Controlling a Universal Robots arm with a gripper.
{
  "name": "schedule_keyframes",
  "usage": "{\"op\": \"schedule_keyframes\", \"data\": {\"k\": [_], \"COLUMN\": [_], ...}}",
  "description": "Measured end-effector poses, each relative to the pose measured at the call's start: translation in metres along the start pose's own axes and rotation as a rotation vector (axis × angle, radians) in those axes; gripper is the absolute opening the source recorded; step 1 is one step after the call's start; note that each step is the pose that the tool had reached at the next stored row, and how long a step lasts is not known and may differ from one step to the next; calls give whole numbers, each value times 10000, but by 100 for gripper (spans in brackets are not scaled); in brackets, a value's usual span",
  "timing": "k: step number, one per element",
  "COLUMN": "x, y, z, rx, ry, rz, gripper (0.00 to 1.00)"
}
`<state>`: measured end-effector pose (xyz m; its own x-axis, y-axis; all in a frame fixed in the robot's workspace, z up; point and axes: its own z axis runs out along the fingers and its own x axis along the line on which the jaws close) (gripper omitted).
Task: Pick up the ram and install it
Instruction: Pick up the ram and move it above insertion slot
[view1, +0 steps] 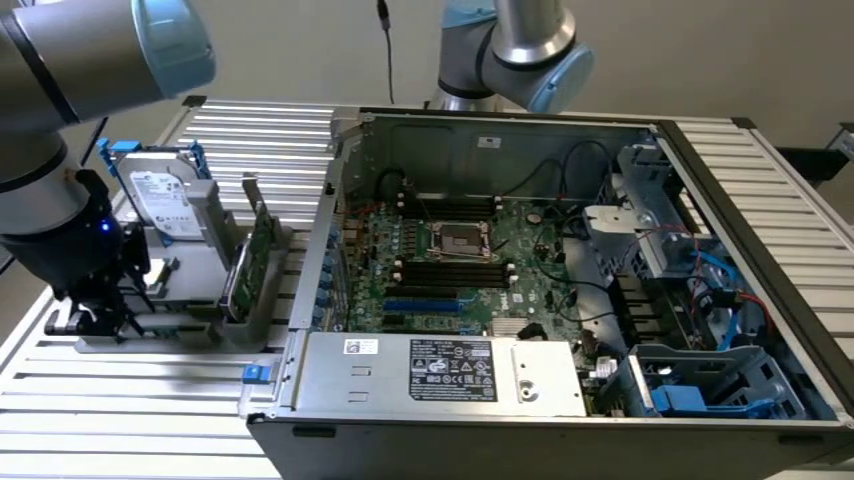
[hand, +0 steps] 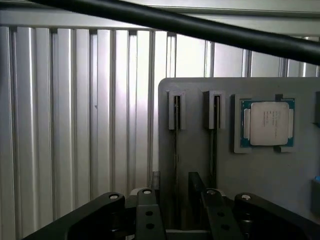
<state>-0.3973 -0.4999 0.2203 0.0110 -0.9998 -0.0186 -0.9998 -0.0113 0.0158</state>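
My gripper (view1: 104, 312) hangs low over the grey holder (view1: 187, 330) at the exterior view's left, beside the open computer case. In the wrist view the gripper (hand: 175, 182) is open, one dark finger (hand: 156, 181) on each side of a thin strip standing on edge in a holder slot. That strip looks like the ram (hand: 175, 150) seen edge-on, and nothing is gripped. A second similar strip (hand: 215, 150) stands in the neighbouring slot. The motherboard's long dark memory slots (view1: 454, 270) lie inside the case.
A silver hard drive with blue rails (view1: 167, 200) and a green card with a metal bracket (view1: 254, 258) stand in the holder. A processor chip (hand: 267, 122) lies in a holder recess. The case (view1: 561, 300) holds cables and a power supply (view1: 447, 370).
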Motion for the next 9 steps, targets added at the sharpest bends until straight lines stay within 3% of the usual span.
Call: {"op": "schedule_keyframes", "data": {"k": [9], "x": [2], "y": [-6], "z": [164], "rx": [0], "ry": [-8], "rz": [-6], "gripper": [36]}}
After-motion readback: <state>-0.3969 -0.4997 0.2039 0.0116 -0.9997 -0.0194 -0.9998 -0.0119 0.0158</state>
